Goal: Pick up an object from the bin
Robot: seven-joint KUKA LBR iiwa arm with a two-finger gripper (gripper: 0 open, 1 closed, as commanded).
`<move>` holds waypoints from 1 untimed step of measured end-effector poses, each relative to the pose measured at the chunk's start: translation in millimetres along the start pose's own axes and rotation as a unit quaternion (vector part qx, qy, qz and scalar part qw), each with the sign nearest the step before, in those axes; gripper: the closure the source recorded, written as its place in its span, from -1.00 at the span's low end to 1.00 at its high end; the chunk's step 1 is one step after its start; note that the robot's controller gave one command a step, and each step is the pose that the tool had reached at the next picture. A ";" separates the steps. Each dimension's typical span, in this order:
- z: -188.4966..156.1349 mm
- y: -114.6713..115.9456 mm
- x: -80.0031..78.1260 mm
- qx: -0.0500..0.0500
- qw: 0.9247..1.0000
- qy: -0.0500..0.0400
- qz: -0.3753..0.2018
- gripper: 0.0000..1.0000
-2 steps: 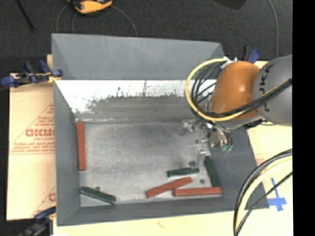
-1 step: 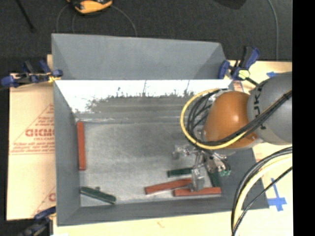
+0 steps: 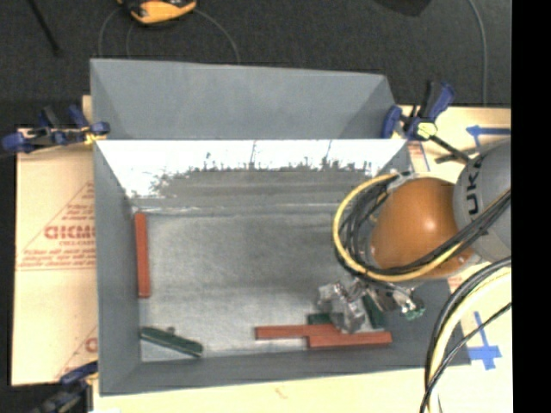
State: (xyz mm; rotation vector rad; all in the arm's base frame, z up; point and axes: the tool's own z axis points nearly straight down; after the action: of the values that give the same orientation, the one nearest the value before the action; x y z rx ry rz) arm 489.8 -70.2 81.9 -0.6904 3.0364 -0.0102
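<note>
The back wall of the grey bin (image 3: 250,157) is lit brightly from above, and a pale band is thrown across the upper middle of the frame. The floor is left dimmer. A soft sheen is caught on the orange cover (image 3: 413,222), right of centre.

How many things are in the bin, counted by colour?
Red-brown bars: 3
Dark green piece: 1
Total: 4
A green bit beside the gripper is too hidden to count.
</note>
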 end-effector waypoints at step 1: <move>2.3 2.1 3.9 -0.004 1.000 0.007 -0.002 -1.00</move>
State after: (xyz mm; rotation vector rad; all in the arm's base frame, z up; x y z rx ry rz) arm 485.4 -70.0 79.4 -0.6986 3.0512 -0.0039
